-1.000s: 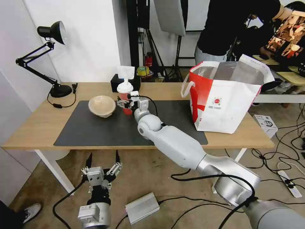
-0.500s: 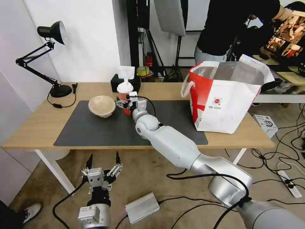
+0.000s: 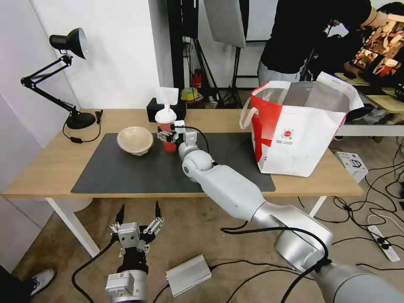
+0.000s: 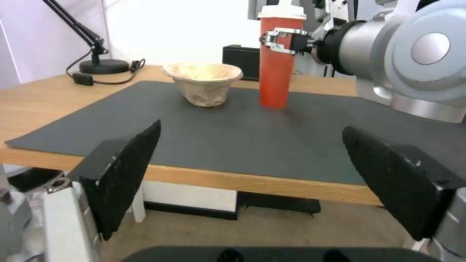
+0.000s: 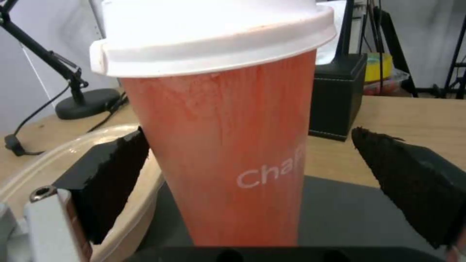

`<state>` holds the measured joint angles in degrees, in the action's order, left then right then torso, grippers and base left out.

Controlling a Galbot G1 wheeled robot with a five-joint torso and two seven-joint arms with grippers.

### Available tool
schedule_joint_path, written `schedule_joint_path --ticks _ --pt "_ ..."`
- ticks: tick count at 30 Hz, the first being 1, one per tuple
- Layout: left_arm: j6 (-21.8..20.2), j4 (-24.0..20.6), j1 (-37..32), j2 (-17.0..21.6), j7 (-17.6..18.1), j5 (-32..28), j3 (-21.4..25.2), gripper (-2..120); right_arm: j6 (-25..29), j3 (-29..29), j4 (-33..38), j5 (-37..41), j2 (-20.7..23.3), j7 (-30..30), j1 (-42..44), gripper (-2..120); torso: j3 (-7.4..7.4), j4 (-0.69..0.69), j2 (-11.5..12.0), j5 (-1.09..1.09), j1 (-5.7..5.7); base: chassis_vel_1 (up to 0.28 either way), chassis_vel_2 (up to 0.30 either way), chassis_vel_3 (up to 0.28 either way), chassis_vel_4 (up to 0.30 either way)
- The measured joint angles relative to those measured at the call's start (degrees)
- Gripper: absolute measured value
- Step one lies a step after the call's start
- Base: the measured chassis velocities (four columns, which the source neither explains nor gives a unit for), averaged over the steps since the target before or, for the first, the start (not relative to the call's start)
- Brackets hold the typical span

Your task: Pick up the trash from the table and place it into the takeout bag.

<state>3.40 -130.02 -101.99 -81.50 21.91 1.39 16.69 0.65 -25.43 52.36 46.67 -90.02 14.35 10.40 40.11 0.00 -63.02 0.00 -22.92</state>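
Now one red cup [image 3: 166, 126] between wide right end effector [image 3: 165, 136], one beige bowl [image 3: 134, 140].

Right claw [image 5: 247, 189]: matt black pads [image 5: 114, 174], rough-edged, on bare metal brackets; arm shell showing smooth satin grey plastic. Between the pads, the cup [image 5: 228, 145] looking like streaky translucent red plastic, lid [image 5: 209, 32] smooth white plastic. Just beside the claw, beige bowl [image 4: 204, 82] reading as crinkled matt paper. Under the claw, mat [image 3: 126, 170] lying matt dark grey on a light wood-grain surface [image 3: 42, 164]. Well apart from the claw, takeout bag [image 3: 301, 134] showing glossy silver foil lining.
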Motion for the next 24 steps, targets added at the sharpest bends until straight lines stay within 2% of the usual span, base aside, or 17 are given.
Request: schedule_joint_path --ticks 19,24 --pt "0.0 0.2 0.4 0.7 0.0 -0.1 -0.7 100 1.2 -0.2 -0.4 3.5 0.0 -5.3 -0.1 100 0.00 0.00 0.0 0.00 0.00 0.000 0.000 0.000 0.000" --pt "0.0 0.2 0.5 0.8 0.0 -0.2 -0.8 100 1.2 -0.2 -0.4 4.1 0.0 -5.3 0.0 84 0.00 0.00 0.0 0.00 0.00 0.000 0.000 0.000 0.000"
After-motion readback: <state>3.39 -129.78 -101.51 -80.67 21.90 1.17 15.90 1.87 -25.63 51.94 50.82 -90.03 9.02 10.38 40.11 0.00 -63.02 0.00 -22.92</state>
